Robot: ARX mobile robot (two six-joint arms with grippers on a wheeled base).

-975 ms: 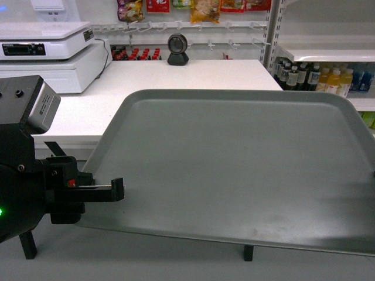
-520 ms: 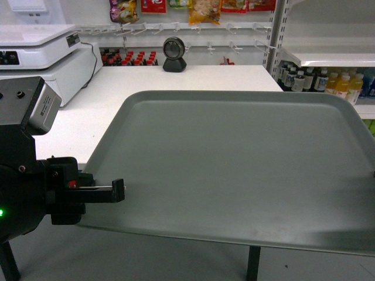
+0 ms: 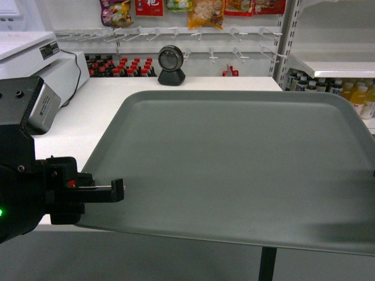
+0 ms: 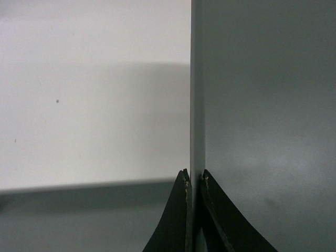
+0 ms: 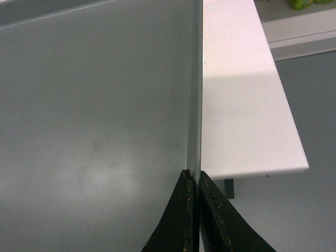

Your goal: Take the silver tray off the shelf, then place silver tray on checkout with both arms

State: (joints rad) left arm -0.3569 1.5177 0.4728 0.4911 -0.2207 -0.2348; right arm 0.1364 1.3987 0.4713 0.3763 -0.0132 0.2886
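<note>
The silver tray (image 3: 240, 164) is held level in the air, filling most of the head view, with its far part over the white checkout (image 3: 117, 111). My left gripper (image 3: 117, 191) is shut on the tray's left rim (image 4: 195, 105); both black fingers (image 4: 181, 210) pinch the edge. My right gripper (image 5: 195, 176) is shut on the tray's right rim (image 5: 194, 105), though the head view does not show it. Below the right rim lies the checkout top (image 5: 241, 105). The shelf (image 3: 340, 67) stands at the far right.
A round black scanner (image 3: 171, 64) stands at the checkout's far edge. A white scale (image 3: 41, 55) sits at the far left. Bottles (image 3: 117, 63) line the back; drink bottles (image 3: 357, 93) fill the right shelving. Snack bags (image 3: 205, 12) hang above. Grey floor (image 5: 294, 210) lies nearer than the counter edge.
The view has shifted: the scale and scanner slid left and the counter's front edge dropped lower in view, so the tray reaches farther over the checkout. Both grips hold unchanged.
</note>
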